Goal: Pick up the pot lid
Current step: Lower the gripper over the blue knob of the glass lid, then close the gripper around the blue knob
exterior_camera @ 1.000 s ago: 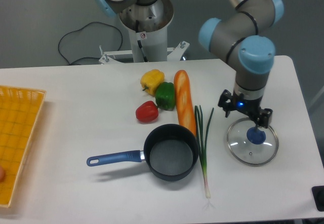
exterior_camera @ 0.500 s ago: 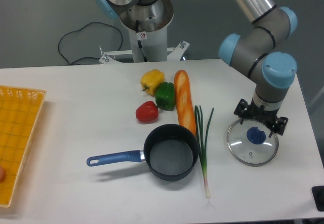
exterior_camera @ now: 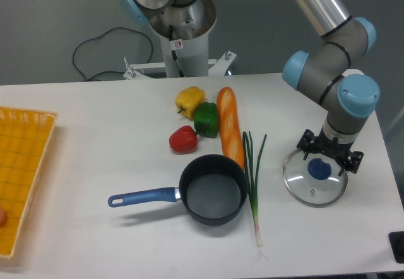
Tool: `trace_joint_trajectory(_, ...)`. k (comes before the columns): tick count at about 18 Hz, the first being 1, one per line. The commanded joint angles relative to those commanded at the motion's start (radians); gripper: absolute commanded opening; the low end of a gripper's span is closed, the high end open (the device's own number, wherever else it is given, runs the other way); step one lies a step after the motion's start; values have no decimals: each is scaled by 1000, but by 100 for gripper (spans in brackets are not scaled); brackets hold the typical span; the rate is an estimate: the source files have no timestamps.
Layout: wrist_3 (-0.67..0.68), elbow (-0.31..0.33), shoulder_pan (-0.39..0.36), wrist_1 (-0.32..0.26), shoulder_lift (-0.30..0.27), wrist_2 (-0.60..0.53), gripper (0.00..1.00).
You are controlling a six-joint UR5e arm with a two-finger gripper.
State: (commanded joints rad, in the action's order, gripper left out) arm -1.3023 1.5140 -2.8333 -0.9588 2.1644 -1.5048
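My gripper (exterior_camera: 329,153) is open just above the back part of the clear glass pot lid (exterior_camera: 304,187), at the right side of the table. The lid has a metal rim and lies flat with its blue knob (exterior_camera: 319,169) facing up. In the image the knob appears slightly below and between the two spread fingers, and no contact with it can be made out. The gripper body hides part of the lid's back edge.
Left of the lid lie green onions (exterior_camera: 254,194) and a black pan (exterior_camera: 214,194) with a blue handle. Farther back are a long bread (exterior_camera: 229,127), a green pepper (exterior_camera: 206,119), a yellow pepper (exterior_camera: 190,100) and a red one (exterior_camera: 183,139). An orange crate (exterior_camera: 22,165) stands far left.
The gripper has travelled right and lower, from behind the lid to just over its back part. It has stayed open, and the lid has not moved.
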Motion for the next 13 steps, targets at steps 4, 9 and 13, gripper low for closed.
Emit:
trace_joint_trajectory(4, 0, 0, 2, 0, 5, 0, 97)
trace_joint_trajectory(9, 0, 2, 6, 2, 11, 0, 92)
trace_joint_trajectory(13, 0, 3, 8, 2, 11, 0, 89)
